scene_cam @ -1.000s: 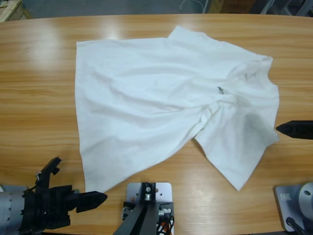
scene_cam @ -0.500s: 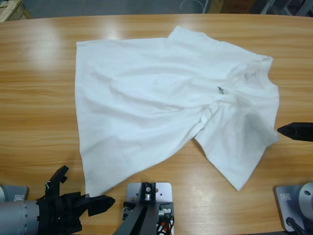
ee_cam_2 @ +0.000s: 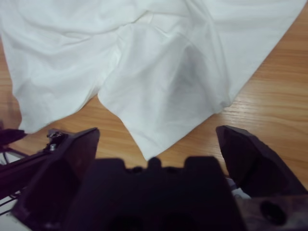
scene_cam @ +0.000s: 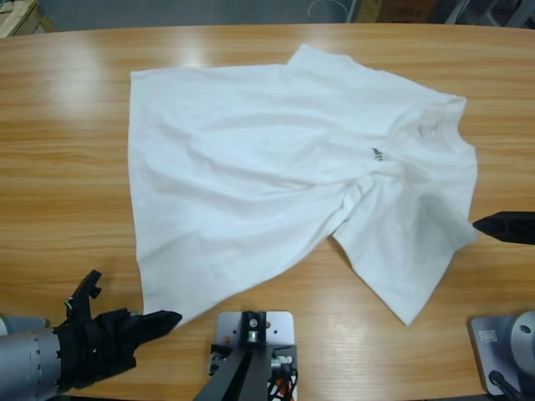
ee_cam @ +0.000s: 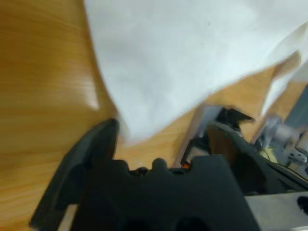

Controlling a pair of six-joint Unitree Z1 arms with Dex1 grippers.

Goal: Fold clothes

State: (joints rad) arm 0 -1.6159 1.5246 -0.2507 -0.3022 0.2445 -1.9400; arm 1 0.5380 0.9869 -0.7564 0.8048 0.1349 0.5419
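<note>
High view: the white T-shirt (scene_cam: 292, 175) lies spread and wrinkled across the wooden tabletop (scene_cam: 67, 184), collar toward the right. The left gripper (scene_cam: 125, 322) sits at the shirt's lower-left corner, jaws spread wide and holding nothing. The right gripper (ee_cam_2: 156, 144) is just beside the sleeve, jaws likewise parted and empty.

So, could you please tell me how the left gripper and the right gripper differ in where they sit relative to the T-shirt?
The left gripper sits at the T-shirt's bottom hem corner, one jaw tip right at the fabric edge; the right gripper sits beside the sleeve, slightly clear of it. The left gripper shows its wrist and silver arm in the high view; only the right gripper's black tip shows. Both are open, holding nothing.
</note>
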